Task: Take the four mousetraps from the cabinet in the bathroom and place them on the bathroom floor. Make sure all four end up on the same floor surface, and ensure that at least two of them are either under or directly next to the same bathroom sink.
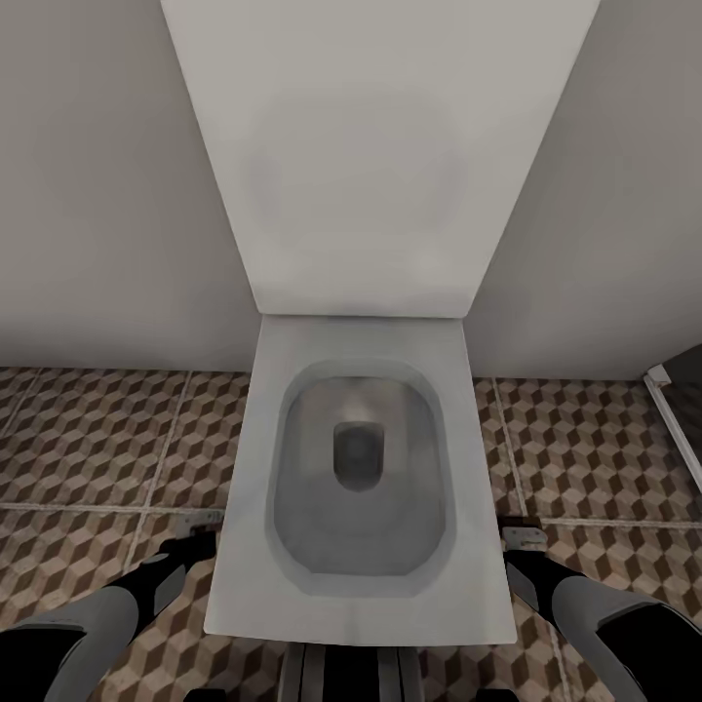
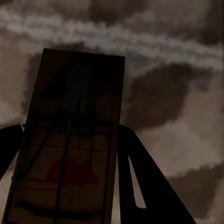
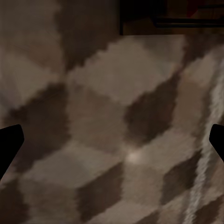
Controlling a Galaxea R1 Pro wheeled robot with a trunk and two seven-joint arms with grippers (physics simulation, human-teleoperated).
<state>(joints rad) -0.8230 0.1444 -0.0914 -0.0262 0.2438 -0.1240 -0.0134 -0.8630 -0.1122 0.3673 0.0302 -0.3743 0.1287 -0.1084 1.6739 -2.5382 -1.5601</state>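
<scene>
A big white toilet (image 1: 359, 487) is seen from the head view, with its lid up against the pale wall (image 1: 97, 195). The bathroom floor (image 1: 107, 439) with the cube pattern is spread out on both sides of it. The two dark arms are seen low down, one on each side of the toilet bowl. The left gripper (image 1: 200, 534) is held low over the floor, and its jaws are only partly open. In the left wrist view, a mousetrap (image 2: 70, 149) is seen lying flat between the two dark fingers (image 2: 149, 186), with a red picture on its wood. It cannot be told if the fingers are touching it. The right gripper (image 1: 522, 534) is also held low over the floor, with its jaws wide apart and nothing between them. In the right wrist view, the edge of another mousetrap (image 3: 170, 16) is seen on the tiles, well ahead of the fingertips (image 3: 9, 144).
</scene>
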